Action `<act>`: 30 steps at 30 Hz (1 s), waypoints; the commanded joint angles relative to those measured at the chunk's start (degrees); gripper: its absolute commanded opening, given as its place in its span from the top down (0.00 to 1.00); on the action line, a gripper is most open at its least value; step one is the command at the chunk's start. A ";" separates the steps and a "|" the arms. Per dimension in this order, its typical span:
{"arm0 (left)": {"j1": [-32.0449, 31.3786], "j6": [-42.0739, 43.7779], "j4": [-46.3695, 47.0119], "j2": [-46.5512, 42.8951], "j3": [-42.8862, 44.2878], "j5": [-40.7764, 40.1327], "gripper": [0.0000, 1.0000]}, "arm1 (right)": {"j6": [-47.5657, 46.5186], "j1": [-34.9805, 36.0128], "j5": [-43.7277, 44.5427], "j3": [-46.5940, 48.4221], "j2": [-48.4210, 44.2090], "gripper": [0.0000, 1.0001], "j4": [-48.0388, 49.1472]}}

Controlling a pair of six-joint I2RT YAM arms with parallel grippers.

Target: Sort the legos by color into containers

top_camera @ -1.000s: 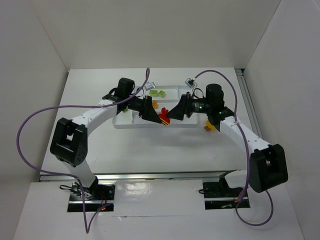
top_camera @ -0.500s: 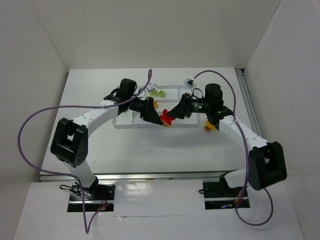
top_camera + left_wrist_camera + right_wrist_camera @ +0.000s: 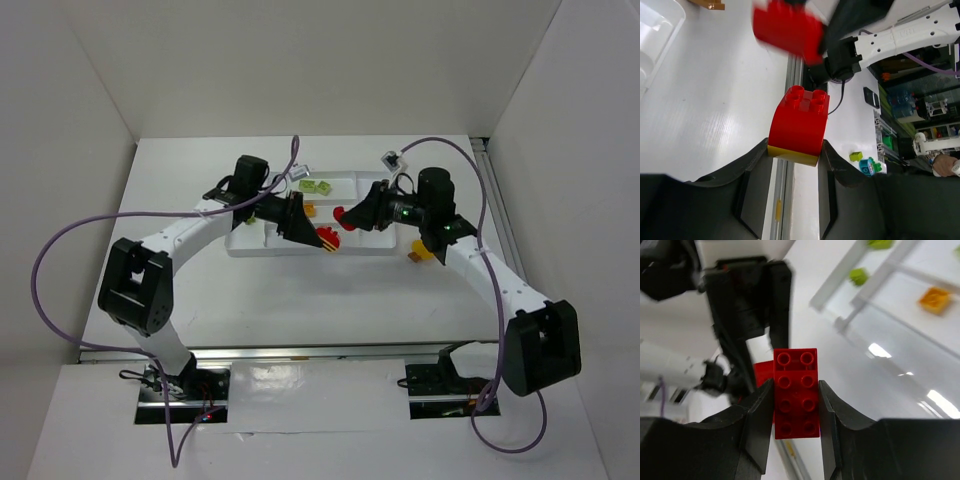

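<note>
My left gripper (image 3: 322, 238) (image 3: 796, 150) is shut on a red arched lego with a yellow lego under it (image 3: 799, 125), held high over the near edge of the white tray (image 3: 270, 248). My right gripper (image 3: 347, 213) (image 3: 796, 385) is shut on a flat red lego (image 3: 796, 392), pulled clear and seen blurred in the left wrist view (image 3: 787, 30). Two lime green legos (image 3: 318, 186) lie in a back compartment. An orange lego (image 3: 311, 209) (image 3: 935, 299) lies in a middle compartment.
A yellow and brownish lego (image 3: 420, 255) lies on the table off the tray's right end, under my right forearm. Purple cables loop over both arms. White walls close the table at left, back and right.
My right gripper closed on the flat red lego at the left gripper's stack, then pulled it off slightly to the back right. The left gripper kept hold of the red and yellow pair.
</note>
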 commanded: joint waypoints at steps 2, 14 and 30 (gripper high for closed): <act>1.45 2.77 0.68 -3.47 -0.76 2.07 1.00 | -0.38 -1.78 14.01 2.51 -3.46 0.90 -3.71; 2.51 -3.55 -3.97 -3.48 1.24 -15.73 1.00 | 5.34 1.02 57.92 8.73 7.86 0.90 -15.22; 1.46 -5.93 -10.05 -5.85 1.69 -28.25 1.00 | 0.86 2.70 67.72 19.29 26.78 0.24 -13.56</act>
